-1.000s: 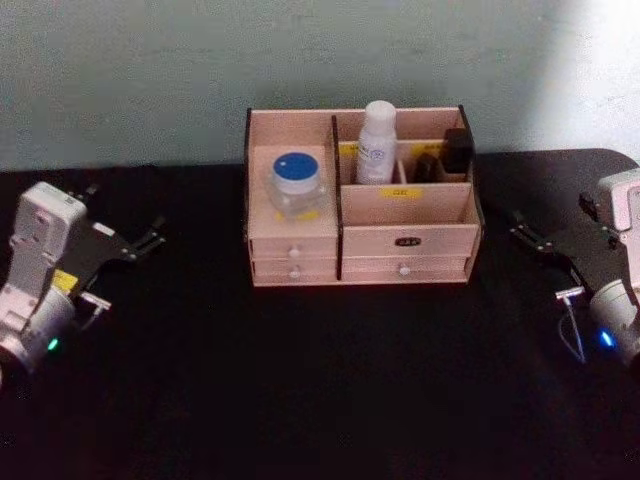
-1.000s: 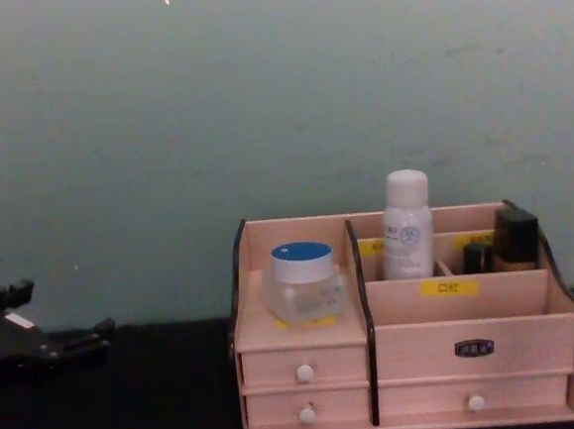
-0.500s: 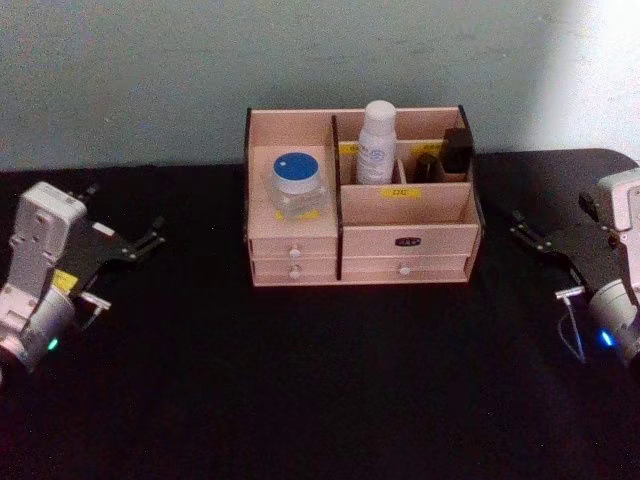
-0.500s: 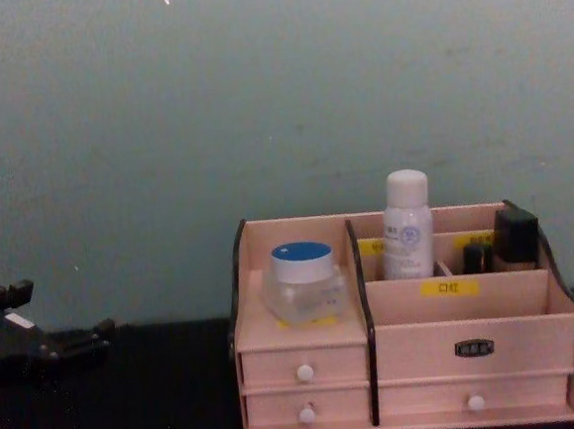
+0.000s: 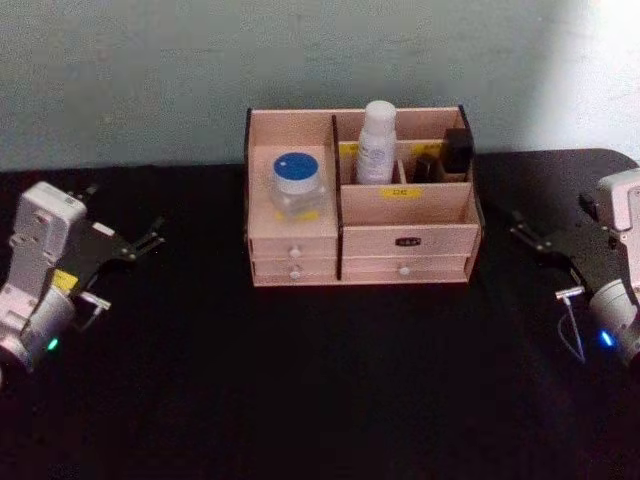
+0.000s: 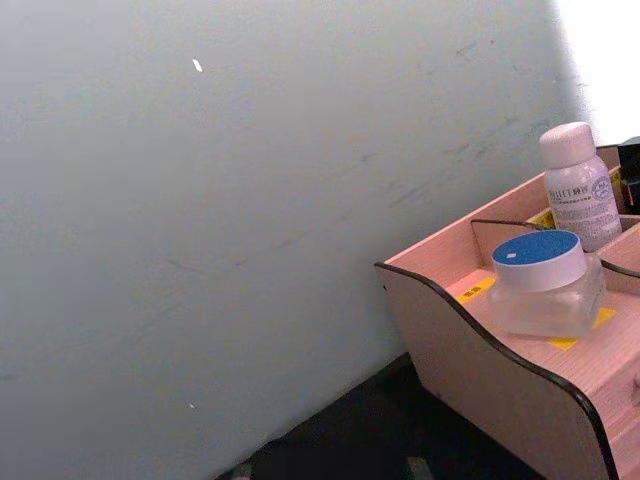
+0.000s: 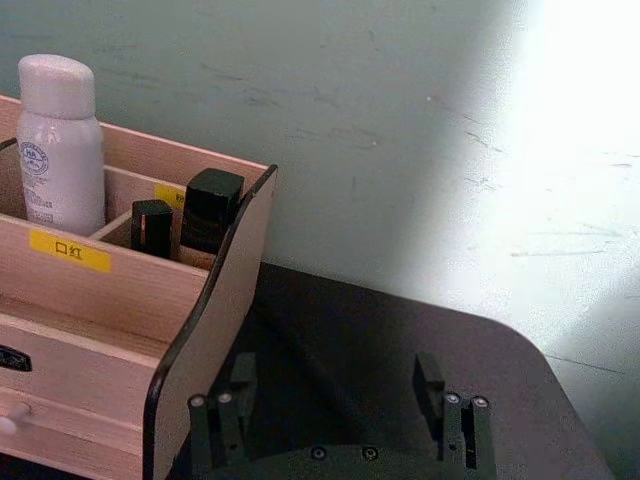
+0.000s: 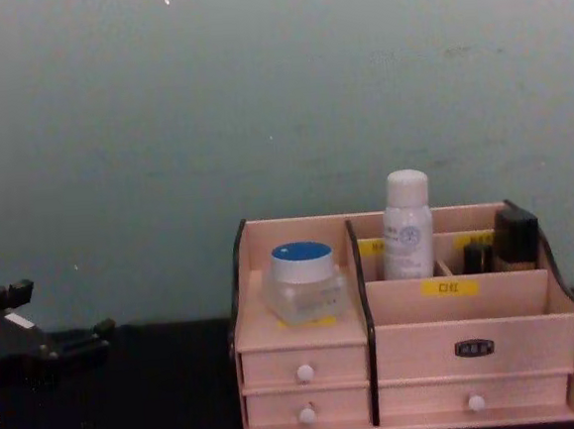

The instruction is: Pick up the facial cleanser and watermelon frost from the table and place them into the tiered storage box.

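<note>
Centrally, on the black bench (image 5: 320, 380), I see the tiered storage box (image 5: 405, 241) standing upright against the pale green wall (image 5: 150, 70), its drawers facing me. Its left shelf carries a clear jar with a blue lid (image 5: 296, 183), resting on a yellow label. A white bottle with a pale cap (image 5: 376, 142) stands upright in the rear compartment just right of the dark divider. At the box's right rear, two dark items (image 5: 447, 153) sit in small compartments; what they are I cannot tell. The long front compartment behind the yellow label holds nothing that I can see.

My left claw (image 5: 148, 240) hovers above the bench well to the left of the box, its fingers pointing toward the box. Those fingers are spread apart. In the chest view the same claw (image 8: 83, 340) lies low at the left edge.

My right claw (image 5: 524, 232) hovers above the bench well to the right of the box. In the right wrist view its dark fingers (image 7: 429, 380) stand spread apart, with bare bench between them, beside the box's right side panel.
</note>
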`<state>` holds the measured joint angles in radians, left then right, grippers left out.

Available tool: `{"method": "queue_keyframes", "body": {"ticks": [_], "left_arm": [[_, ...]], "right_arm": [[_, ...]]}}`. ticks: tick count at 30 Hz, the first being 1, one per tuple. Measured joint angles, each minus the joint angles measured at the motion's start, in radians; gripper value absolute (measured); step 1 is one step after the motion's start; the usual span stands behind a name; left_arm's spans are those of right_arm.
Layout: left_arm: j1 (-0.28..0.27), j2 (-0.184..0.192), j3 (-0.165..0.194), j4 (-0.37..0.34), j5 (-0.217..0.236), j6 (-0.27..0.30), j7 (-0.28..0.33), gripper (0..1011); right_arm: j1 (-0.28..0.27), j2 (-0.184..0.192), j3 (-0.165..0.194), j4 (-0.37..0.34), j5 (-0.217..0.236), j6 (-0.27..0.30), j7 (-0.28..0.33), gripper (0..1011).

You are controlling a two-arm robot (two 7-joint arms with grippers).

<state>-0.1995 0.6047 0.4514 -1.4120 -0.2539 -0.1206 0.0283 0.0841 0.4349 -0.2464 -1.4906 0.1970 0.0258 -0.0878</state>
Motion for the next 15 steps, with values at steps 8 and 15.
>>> {"method": "queue_keyframes", "body": {"ticks": [8,15], "left_arm": [[0.000,0.000,0.000,0.000,0.000,0.000,0.000,1001],[0.000,0.000,0.000,0.000,0.000,0.000,0.000,1001]], "right_arm": [[0.000,0.000,0.000,0.000,0.000,0.000,0.000,1000],[0.000,0.000,0.000,0.000,0.000,0.000,0.000,1000]]}}
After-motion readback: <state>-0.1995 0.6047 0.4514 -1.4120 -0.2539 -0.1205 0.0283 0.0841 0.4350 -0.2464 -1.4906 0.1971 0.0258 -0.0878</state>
